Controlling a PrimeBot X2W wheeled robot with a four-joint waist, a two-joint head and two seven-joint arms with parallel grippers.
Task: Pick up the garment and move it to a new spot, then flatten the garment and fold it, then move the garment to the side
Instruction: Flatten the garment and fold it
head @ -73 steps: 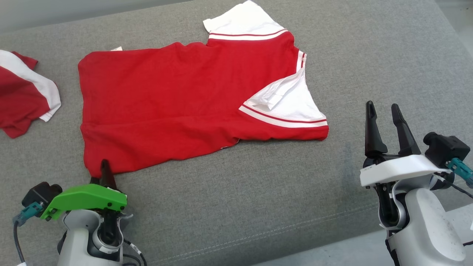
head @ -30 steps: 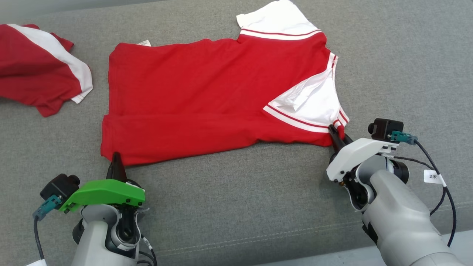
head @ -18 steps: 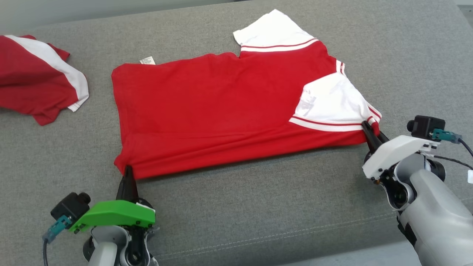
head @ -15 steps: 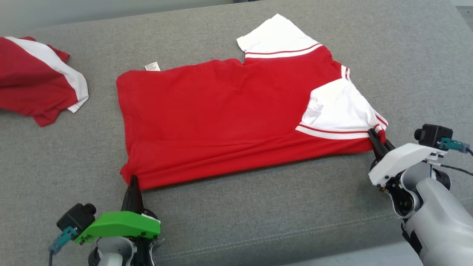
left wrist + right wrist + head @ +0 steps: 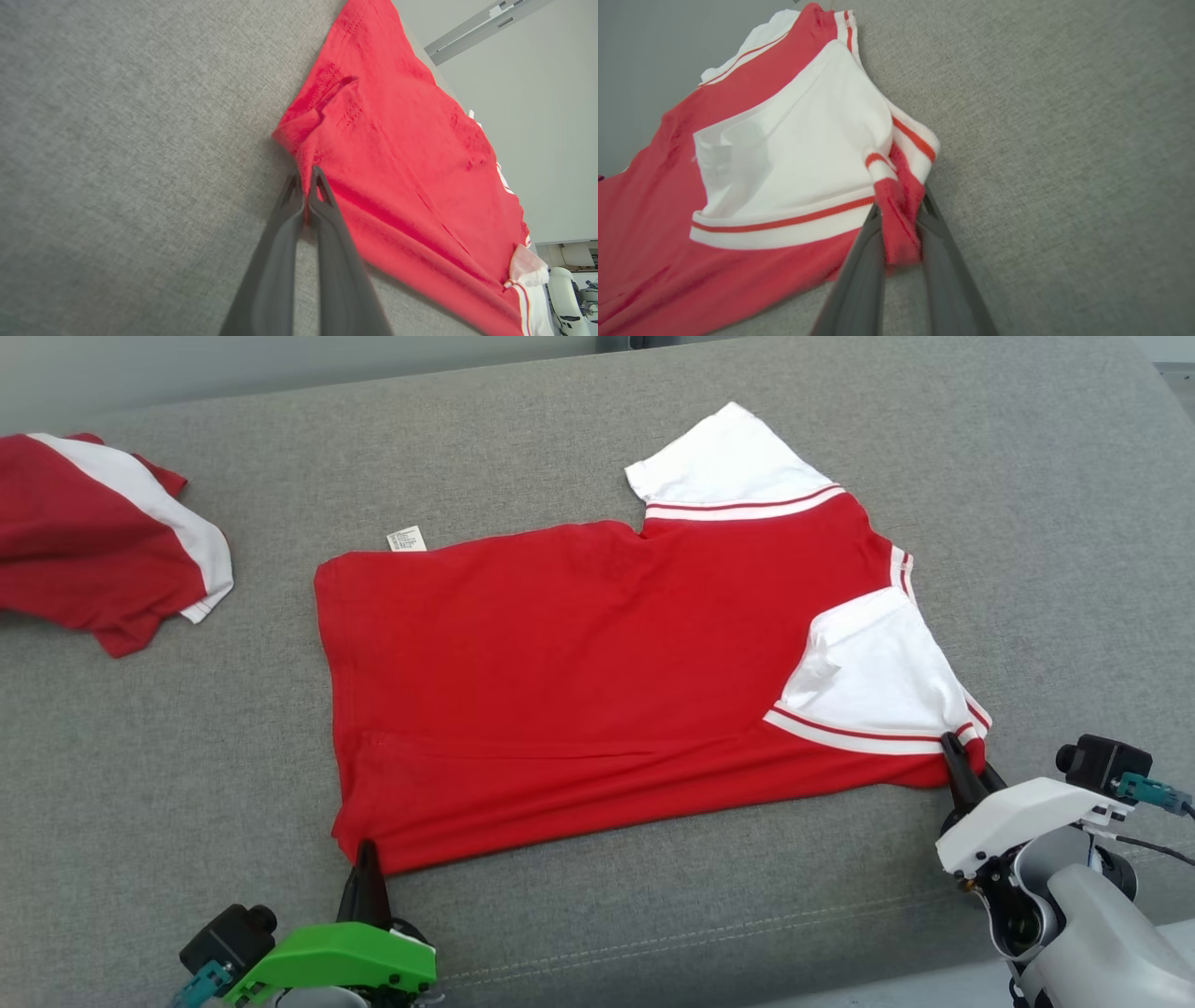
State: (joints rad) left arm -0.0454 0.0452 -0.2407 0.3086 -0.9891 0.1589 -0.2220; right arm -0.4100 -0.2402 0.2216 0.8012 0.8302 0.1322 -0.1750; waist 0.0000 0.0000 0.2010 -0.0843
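Across the grey couch (image 5: 1027, 476) the garment (image 5: 579, 672) lies flat, long axis left to right. Left gripper (image 5: 365, 854) jaws clamp its near hem corner, right gripper (image 5: 954, 751) jaws its near sleeve end.

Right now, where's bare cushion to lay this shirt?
Bare cushion right of the shirt, and the near strip between left end effector and right end effector. Narrower gap left of the shirt; crowded by the second garment.

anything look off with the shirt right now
The near white sleeve lies folded over onto the body of the red shirt, one corner creased, and a care label pokes out at the far hem corner.
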